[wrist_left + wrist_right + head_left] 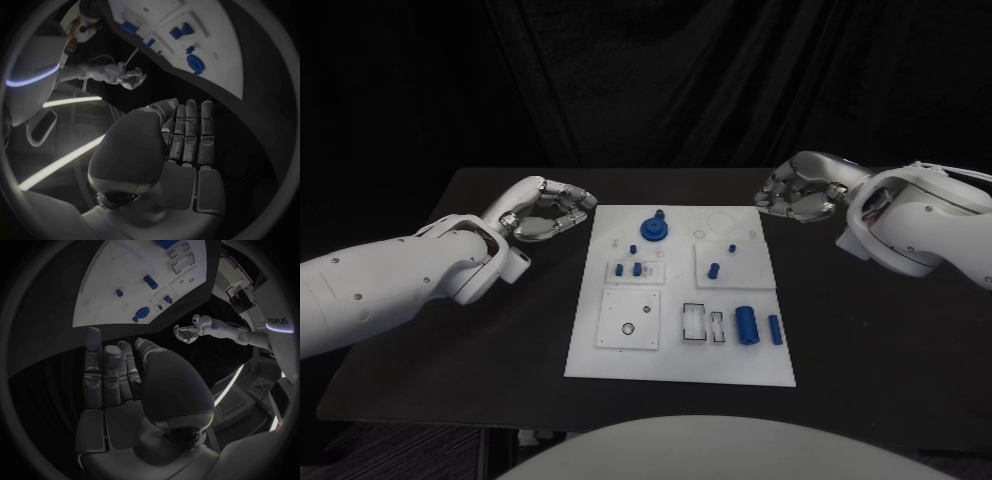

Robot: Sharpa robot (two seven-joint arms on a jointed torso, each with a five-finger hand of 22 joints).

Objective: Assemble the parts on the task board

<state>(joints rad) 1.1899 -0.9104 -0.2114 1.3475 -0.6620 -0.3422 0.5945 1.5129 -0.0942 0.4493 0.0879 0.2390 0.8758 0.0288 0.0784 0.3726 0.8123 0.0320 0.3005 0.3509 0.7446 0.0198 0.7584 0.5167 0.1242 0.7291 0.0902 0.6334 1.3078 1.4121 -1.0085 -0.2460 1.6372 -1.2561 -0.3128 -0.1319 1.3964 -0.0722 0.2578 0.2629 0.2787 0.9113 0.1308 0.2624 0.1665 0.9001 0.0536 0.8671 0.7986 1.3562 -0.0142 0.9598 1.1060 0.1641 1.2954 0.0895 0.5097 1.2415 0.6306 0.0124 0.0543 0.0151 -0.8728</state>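
- Task board [678, 360] lay at mid-counter [877, 350], long axis running away from you, squarely between your two robot hands.
- Left robot hand [542, 212] and right robot hand [798, 192] flanked its far end, fingers curled in, holding nothing.
- Blue parts [747, 326] sat on it; the gear-shaped part [655, 231] stood about equally near both.

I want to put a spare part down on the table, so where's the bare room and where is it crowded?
Bare black table lies left of the task board, nearer than the left hand. More lies right of the board, nearer than the right hand. The board's middle is crowded with blue parts; its near edge is bare.
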